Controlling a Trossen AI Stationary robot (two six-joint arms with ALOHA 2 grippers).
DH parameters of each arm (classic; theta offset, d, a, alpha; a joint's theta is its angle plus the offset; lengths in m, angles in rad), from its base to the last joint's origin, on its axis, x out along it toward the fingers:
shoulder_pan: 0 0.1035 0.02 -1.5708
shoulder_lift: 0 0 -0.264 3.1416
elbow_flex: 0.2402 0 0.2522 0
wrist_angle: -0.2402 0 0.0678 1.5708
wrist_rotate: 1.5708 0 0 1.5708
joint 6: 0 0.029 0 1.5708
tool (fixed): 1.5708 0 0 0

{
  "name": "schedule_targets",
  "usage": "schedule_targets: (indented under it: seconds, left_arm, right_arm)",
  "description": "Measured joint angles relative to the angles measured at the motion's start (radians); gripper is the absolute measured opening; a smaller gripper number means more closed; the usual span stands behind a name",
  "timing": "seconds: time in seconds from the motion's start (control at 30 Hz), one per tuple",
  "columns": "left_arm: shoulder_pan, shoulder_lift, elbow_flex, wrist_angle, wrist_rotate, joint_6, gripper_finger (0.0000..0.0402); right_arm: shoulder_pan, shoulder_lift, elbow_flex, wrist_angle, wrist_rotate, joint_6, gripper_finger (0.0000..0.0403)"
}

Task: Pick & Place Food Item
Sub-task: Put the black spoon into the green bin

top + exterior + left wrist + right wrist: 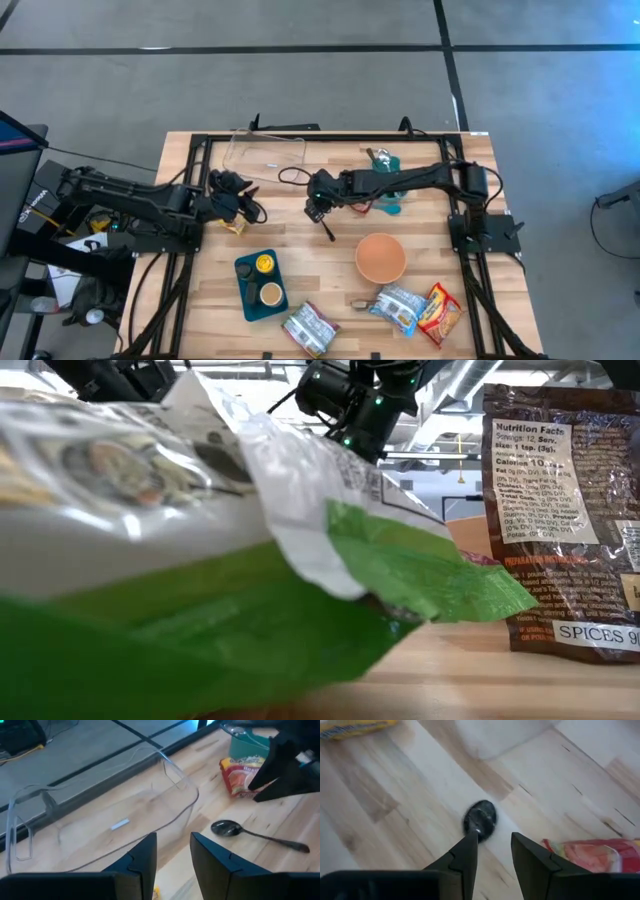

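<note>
Your right gripper (492,852), fingers parted and empty, hovers over the spoon (480,817), seemingly pre-grasp; lower and pinch it.

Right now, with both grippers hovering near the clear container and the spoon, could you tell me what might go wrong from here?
The right gripper hangs right above the black spoon, its fingers parted; a descent could knock the spoon aside instead of reaching any food.

The left gripper, also parted and empty, points at the clear container; pushing forward might shove it along the table.

Both grippers are close together mid-table, so the arms could collide.
</note>
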Motion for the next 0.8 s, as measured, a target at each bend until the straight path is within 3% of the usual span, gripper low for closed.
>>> schedule_targets:
  seconds: [0.3,0.8]
  left_arm:
    - [0.0,0.0,-0.009,0.008,0.006,-0.002,0.0112]
    - [0.0,0.0,-0.009,0.008,0.007,-0.003,0.0112]
  right_arm:
    - [0.006,0.039,-0.002,0.023,-0.076,0.0,0.0113]
    - [0.004,0.036,-0.001,0.03,-0.05,0.039,0.0113]
